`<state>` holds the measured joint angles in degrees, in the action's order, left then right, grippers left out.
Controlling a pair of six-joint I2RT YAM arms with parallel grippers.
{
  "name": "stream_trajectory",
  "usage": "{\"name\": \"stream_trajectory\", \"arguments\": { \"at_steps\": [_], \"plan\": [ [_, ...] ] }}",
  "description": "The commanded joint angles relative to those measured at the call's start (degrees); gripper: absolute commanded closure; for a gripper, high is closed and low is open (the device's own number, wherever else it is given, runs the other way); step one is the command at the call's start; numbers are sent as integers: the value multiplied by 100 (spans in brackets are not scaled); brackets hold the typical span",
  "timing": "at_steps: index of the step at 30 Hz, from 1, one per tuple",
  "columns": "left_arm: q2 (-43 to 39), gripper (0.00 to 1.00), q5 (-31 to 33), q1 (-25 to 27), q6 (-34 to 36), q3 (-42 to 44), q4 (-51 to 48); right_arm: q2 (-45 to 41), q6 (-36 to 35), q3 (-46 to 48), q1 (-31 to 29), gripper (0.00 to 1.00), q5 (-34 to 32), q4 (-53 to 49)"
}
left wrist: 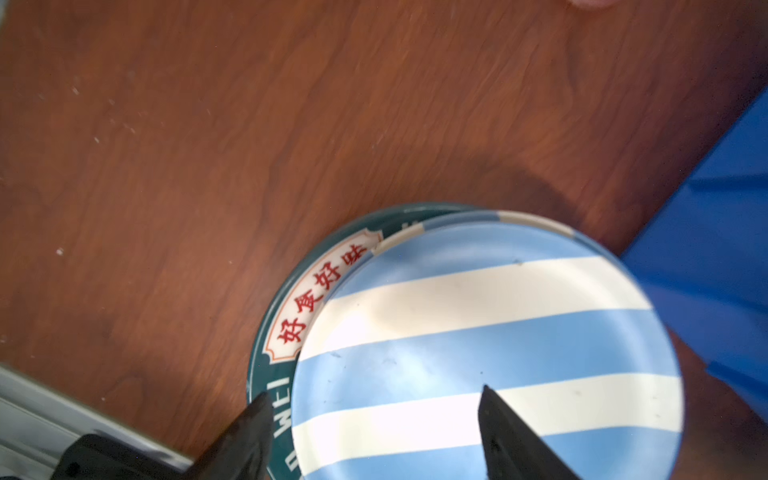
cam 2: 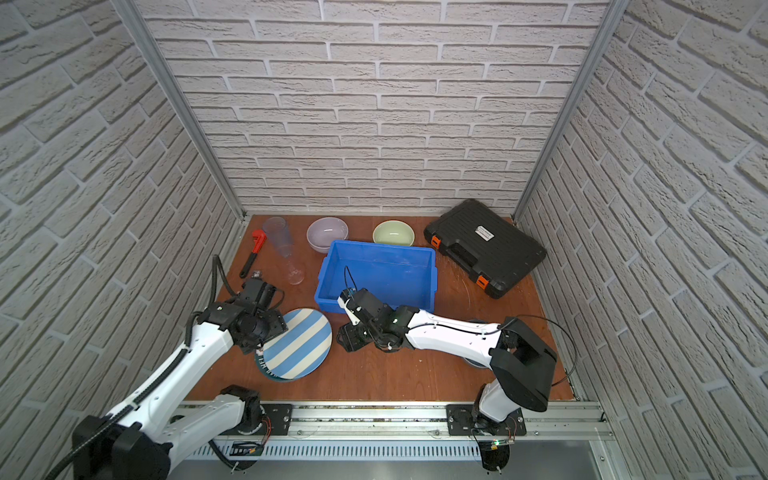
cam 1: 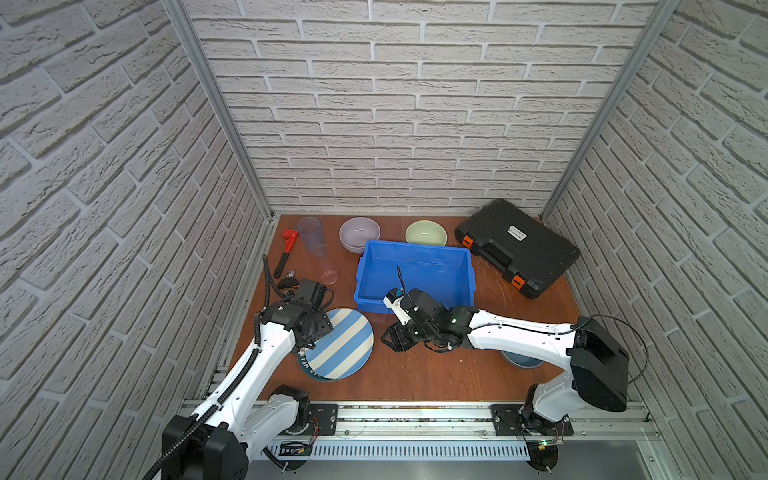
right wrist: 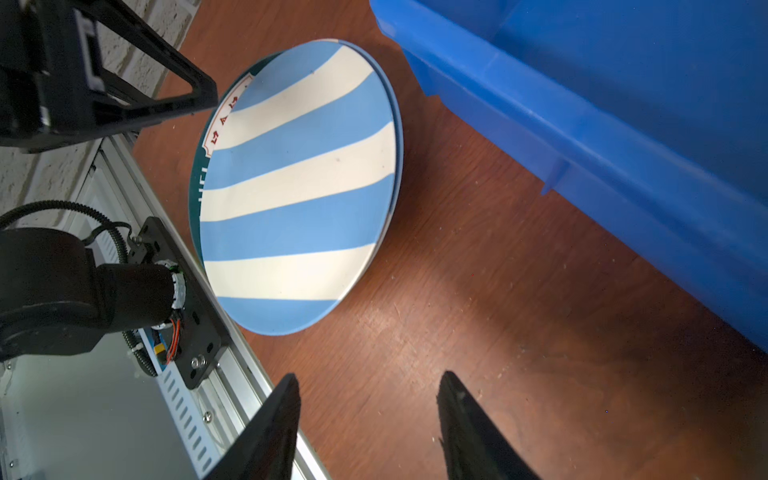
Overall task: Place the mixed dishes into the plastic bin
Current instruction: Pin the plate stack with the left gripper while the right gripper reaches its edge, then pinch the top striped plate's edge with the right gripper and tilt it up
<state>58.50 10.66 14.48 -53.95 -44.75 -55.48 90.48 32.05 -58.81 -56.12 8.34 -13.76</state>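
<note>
A blue-white striped plate [cam 1: 347, 345] [left wrist: 498, 332] [right wrist: 299, 187] lies on a plate with a teal lettered rim [cam 1: 305, 366] [left wrist: 270, 374] at the front left of the table. My left gripper [left wrist: 375, 390] hangs open over the near edge of this stack, one finger above the teal rim and one above the striped face. My right gripper [cam 1: 390, 337] [right wrist: 370, 374] is open over bare table just right of the plates, holding nothing. The blue plastic bin [cam 1: 415, 246] [cam 2: 382, 246] [right wrist: 582, 124] sits behind both grippers, with no dishes showing inside.
A lilac bowl [cam 1: 359, 232] and a pale green bowl [cam 1: 426, 232] stand behind the bin. A clear stemmed glass and a red pipe wrench [cam 1: 286, 249] are at the back left. A black tool case [cam 1: 517, 249] is back right. A blue-grey bowl [cam 1: 521, 360] peeks from under my right arm.
</note>
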Motion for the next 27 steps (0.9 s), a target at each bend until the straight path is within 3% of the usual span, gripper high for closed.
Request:
{"name": "stream_trajectory", "arguments": {
  "at_steps": [1, 6, 9, 27],
  "plan": [
    [223, 24, 273, -180, 328, -50, -318, 213, 198, -202, -59, 47, -91, 465],
    [201, 44, -221, -312, 377, 305, 196, 593, 266, -392, -75, 49, -65, 565],
    [153, 54, -397, -337, 352, 478, 322, 796, 258, -527, -92, 44, 1, 594],
    [284, 58, -619, -289, 138, 1132, 885, 1381, 376, -981, -131, 58, 231, 675]
  ]
}}
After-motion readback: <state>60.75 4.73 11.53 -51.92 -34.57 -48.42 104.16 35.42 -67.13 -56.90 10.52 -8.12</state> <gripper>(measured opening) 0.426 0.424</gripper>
